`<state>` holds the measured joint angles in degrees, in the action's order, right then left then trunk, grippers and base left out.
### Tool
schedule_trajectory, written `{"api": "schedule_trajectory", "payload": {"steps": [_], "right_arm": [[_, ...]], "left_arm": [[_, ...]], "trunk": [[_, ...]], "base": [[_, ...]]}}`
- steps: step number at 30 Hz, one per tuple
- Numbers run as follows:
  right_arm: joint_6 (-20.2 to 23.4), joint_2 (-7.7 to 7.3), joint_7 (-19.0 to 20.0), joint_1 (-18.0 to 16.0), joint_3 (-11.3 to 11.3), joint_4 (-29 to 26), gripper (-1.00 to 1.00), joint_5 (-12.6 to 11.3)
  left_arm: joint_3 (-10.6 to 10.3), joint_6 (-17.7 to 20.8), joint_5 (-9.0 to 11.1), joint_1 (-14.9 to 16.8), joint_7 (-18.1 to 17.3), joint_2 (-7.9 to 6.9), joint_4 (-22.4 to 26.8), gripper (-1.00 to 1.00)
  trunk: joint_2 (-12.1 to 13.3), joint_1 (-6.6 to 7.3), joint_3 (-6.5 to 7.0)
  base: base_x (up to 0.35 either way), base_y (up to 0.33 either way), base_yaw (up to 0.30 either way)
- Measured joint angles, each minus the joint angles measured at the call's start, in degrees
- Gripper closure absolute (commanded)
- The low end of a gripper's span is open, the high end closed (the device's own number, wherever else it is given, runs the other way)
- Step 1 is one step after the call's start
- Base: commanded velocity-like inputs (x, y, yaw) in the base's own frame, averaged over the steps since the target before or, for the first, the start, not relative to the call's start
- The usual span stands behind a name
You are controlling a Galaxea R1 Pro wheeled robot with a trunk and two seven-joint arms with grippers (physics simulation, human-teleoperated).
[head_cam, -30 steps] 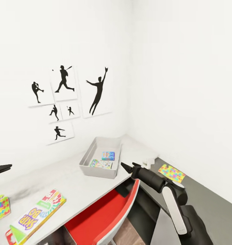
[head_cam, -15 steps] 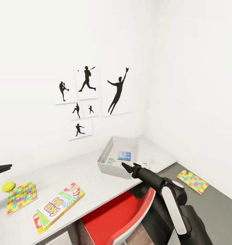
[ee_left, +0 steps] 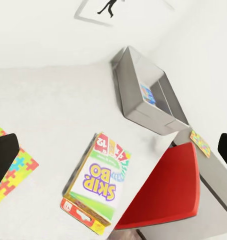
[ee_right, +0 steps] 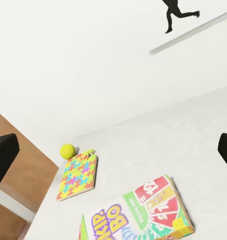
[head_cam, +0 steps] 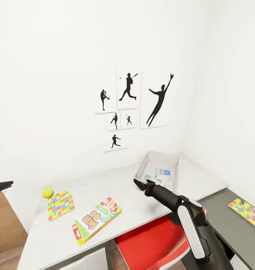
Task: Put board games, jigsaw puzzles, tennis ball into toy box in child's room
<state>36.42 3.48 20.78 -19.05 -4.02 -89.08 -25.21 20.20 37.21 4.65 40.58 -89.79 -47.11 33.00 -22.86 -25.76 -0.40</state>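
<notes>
Cardboard, stiff and light, we judged the Skip-Bo board game, flat on the tabletop near the front edge; take its long edges. Right gripper fingers: open and empty.

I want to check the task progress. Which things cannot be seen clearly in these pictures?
- Toy box contents, head view: the near wall and the right gripper cover part, and the prints are too small to read.
- Second puzzle, head view: cut off by the picture's edge.
- Left gripper, head view: just a dark tip at the edge; jaws unclear.
- Tennis ball: small, plain.
</notes>
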Motion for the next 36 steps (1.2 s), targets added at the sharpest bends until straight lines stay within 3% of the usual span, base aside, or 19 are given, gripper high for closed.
{"api": "schedule_trajectory", "payload": {"steps": [10, 26, 36], "right_arm": [[0.0, 0.01, -0.07, 0.0, 0.0, 0.0, -1.0, 0.0], [0.0, 0.0, -0.01, 0.0, 0.0, 0.0, -1.0, 0.0], [-0.2, -0.16, -0.06, 0.0, 0.03, 0.0, -1.0, 0.04]], "left_arm": [[0.0, -0.53, 0.04, -0.01, 0.01, 0.0, -0.16, -1.0], [0.0, -0.64, 0.02, -0.01, 0.01, 0.0, -0.2, -1.0], [-0.03, -1.62, 0.03, -0.01, 0.01, 0.03, -0.28, -1.0]], "trunk": [[0.0, 0.0, 0.0], [-0.01, 0.01, 0.0], [0.01, 0.01, 0.0]], "base": [[0.0, 0.085, 0.29], [0.012, 0.218, 0.287], [0.185, 0.1, 0.06]]}}
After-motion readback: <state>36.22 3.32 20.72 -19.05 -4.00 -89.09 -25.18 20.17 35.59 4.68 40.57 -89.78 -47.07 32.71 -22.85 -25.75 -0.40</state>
